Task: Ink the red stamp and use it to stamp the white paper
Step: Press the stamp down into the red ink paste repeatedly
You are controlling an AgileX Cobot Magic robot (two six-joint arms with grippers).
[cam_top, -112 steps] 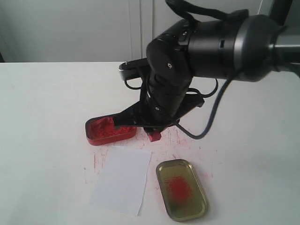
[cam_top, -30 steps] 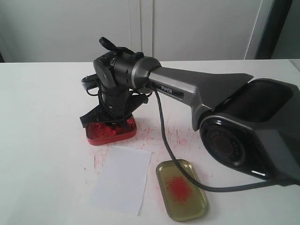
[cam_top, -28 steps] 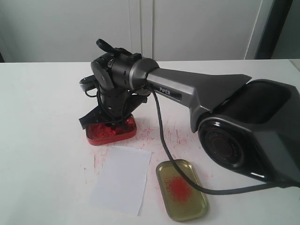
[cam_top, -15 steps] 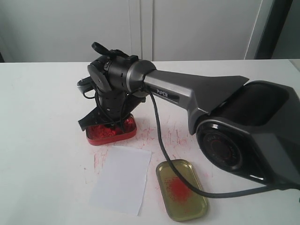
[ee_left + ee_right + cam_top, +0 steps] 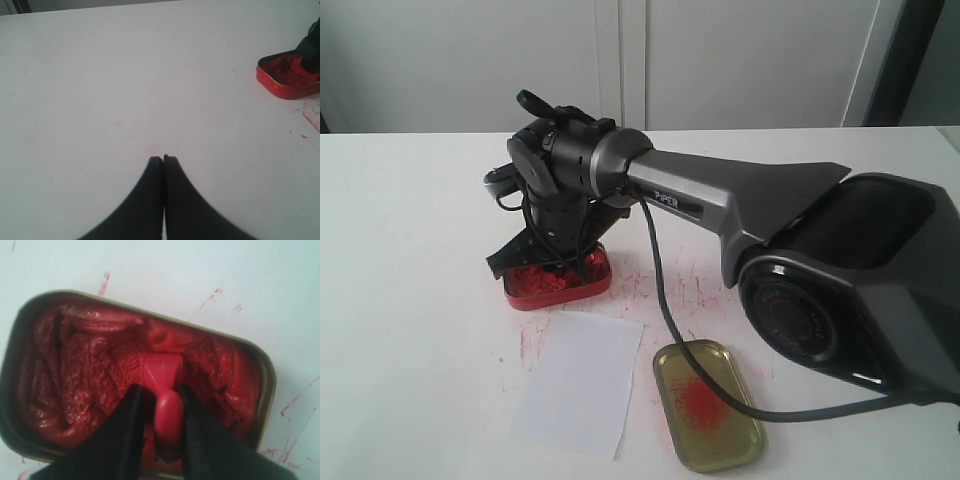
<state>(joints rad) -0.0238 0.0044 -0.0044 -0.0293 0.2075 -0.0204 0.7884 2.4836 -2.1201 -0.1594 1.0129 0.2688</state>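
My right gripper point(image 5: 161, 390) is shut on the knob of the red stamp point(image 5: 161, 372), whose square base presses into the lumpy red paste of the ink tin point(image 5: 75, 370). In the exterior view the right gripper point(image 5: 555, 262) stands straight down over the red tin point(image 5: 558, 283) at the table's middle left, and the stamp is hidden behind it. The white paper point(image 5: 580, 382) lies flat just in front of the tin; no imprint shows on it. My left gripper point(image 5: 163, 159) is shut on nothing, over bare table away from the tin point(image 5: 289, 77).
A gold rectangular tin lid point(image 5: 707, 403) with a red smear lies right of the paper. Red ink streaks point(image 5: 665, 285) mark the white table between tin and lid. The right arm's large dark base point(image 5: 850, 290) fills the right side.
The right wrist has crept slightly left over the tin in the last second. Some 3.7 s ago the gripper held the stamp above the table to the right of the tin.
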